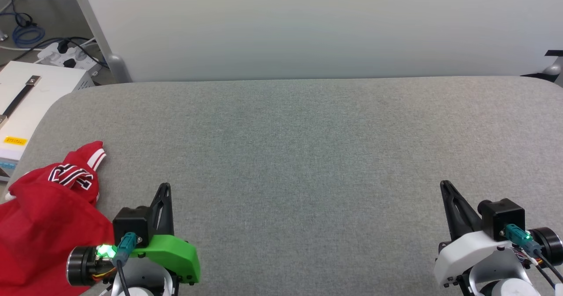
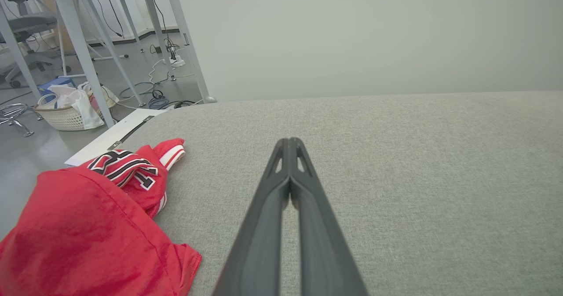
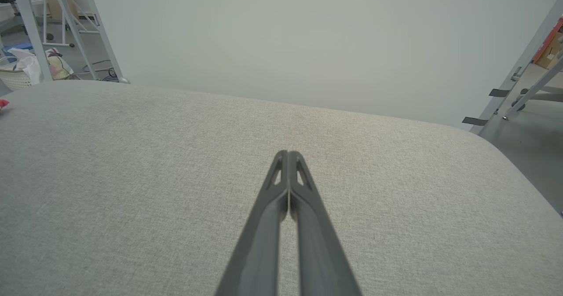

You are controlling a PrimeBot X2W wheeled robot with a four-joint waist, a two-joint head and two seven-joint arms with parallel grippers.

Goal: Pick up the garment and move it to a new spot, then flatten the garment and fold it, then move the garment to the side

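Head view: the garment (image 1: 48, 212), a red jersey, lies crumpled on the grey fabric-covered table (image 1: 308, 155). It sits at the table's near left corner and covers part of the table's left edge. A black, white-edged print (image 1: 70, 176) shows on a fold high on the heap; it is creased and cannot be read. A red cuff (image 1: 94, 155) with white stripes forms the heap's tip and points toward the table's far edge. The heap's long axis runs from the near left corner toward that far edge.

Off the table's left edge stands a white box (image 1: 26, 107) bearing a yellow label (image 1: 15, 140); its writing is too small to read.

Left wrist view: beyond the table's far left corner, a white woven basket (image 2: 66, 115) sits on the floor and holds pale cloths (image 2: 83, 104).

Left gripper (image 1: 164, 190): fingers pressed together, nothing between them. It is over the table's near edge, just beside the garment, with its fingertips apart from the cloth.

Right gripper (image 1: 445, 187): fingers pressed together, nothing between them. It is over the table's near right part, well apart from the garment.
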